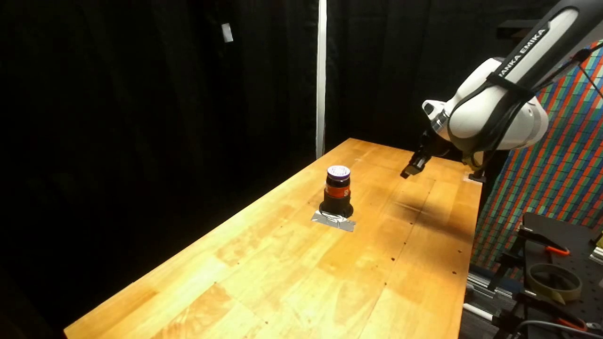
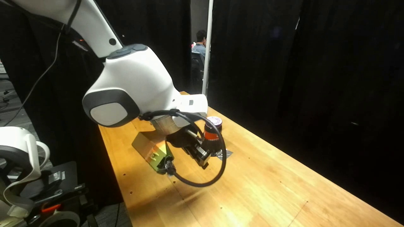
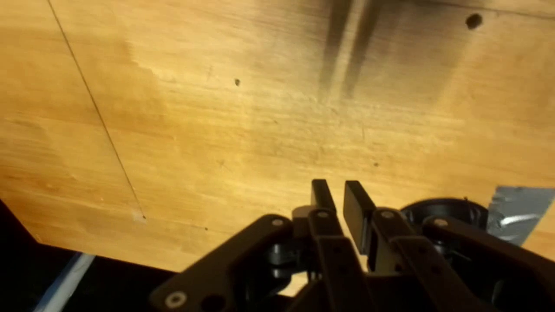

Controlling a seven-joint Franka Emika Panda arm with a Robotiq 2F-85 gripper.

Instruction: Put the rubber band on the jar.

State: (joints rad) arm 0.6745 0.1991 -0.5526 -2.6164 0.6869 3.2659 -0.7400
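One grasp short, presumably: hovers with black two-fingered gripper (image 3: pixel 339 195) parted, must find unseen rubber band before nearing dark, orange-labelled jar (image 1: pixel 338 190) mid-frame.

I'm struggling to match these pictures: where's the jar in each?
In an exterior view: jar, just right of centre.
In an exterior view: jar, right of centre, partly behind a cable.
Wrist view: only the round black base under it can be made out, lower right.
Shared landmark: silver tape beside the base.
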